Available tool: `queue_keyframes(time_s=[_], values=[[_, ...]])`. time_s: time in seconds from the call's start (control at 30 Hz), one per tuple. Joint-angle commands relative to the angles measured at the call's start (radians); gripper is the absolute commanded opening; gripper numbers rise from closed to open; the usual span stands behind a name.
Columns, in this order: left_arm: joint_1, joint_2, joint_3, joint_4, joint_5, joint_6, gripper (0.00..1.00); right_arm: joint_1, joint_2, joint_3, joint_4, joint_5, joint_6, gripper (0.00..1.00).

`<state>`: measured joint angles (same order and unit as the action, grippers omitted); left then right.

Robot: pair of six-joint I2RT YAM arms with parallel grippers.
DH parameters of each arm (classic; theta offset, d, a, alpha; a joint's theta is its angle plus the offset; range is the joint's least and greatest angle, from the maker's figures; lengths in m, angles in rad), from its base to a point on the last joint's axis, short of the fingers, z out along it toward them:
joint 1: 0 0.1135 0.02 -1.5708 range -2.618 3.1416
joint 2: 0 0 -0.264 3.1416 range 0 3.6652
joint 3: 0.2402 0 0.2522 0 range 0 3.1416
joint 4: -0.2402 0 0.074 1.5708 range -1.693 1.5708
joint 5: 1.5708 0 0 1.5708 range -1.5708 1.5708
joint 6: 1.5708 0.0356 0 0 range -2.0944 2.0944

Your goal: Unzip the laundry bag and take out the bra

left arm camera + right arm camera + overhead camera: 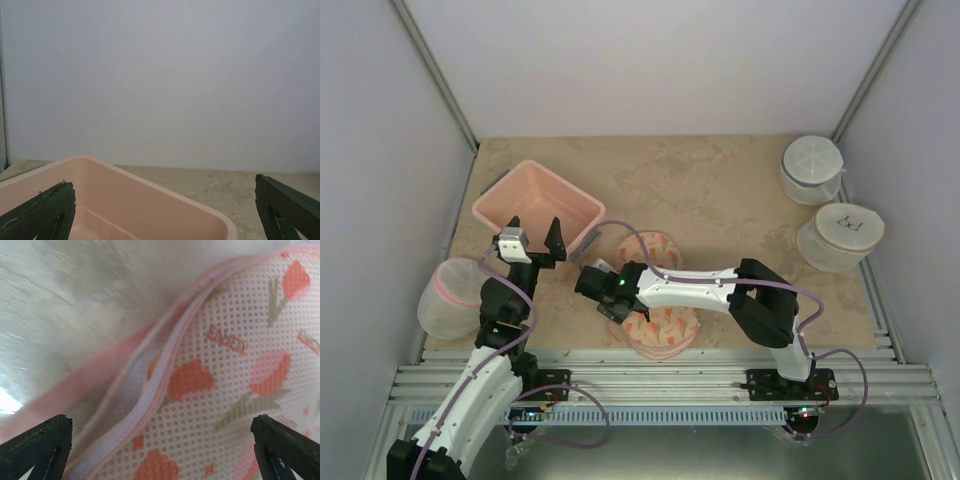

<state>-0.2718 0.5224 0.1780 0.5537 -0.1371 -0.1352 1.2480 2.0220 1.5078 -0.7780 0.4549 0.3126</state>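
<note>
Both tools gape empty: the left tool (534,226) hangs by the pink tub (565,185), while the right tool (159,422), low over the laundry bag (665,332) on the tabletop (720,190), should follow its pink edging (167,352) to the unseen zip pull.

Observed cream mesh laundry bag (235,390), orange-red print, pink edging, gaping edge seam, at right. Noted beige mottled table (75,300) at left. Found black right gripper (160,452) spread wide.
</note>
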Motion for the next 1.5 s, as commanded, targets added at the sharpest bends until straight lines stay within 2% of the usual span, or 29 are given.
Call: queue_keyframes(time_s=[0.0,0.23,0.47,0.67,0.8,0.93,1.17,1.33,1.47], values=[[0.016,-0.014,-0.018,0.04,0.034,-0.022,0.99,0.001,-0.021,0.045,-0.146,0.14,0.061,0.98],[0.016,-0.015,-0.023,0.052,0.078,-0.023,0.99,-0.001,-0.039,0.102,-0.245,0.189,0.101,0.94],[0.016,-0.012,-0.023,0.055,0.086,-0.02,0.99,-0.047,-0.114,0.068,-0.309,0.221,0.144,0.88],[0.015,-0.009,-0.025,0.055,0.087,-0.019,0.99,-0.138,-0.254,-0.077,-0.291,0.21,0.175,0.88],[0.016,-0.008,-0.023,0.051,0.089,-0.02,0.99,-0.26,-0.386,-0.233,-0.25,0.177,0.191,0.9],[0.016,-0.006,-0.024,0.049,0.09,-0.02,0.99,-0.401,-0.533,-0.368,-0.189,0.107,0.172,0.97],[0.016,-0.003,-0.025,0.046,0.096,-0.024,0.99,-0.631,-0.761,-0.385,-0.106,-0.064,0.078,0.98],[0.016,-0.003,-0.024,0.042,0.101,-0.026,0.99,-0.68,-0.825,-0.391,-0.012,-0.252,0.028,0.98],[0.017,0.002,-0.024,0.04,0.102,-0.024,0.99,-0.66,-0.791,-0.401,0.077,-0.49,-0.005,0.83]])
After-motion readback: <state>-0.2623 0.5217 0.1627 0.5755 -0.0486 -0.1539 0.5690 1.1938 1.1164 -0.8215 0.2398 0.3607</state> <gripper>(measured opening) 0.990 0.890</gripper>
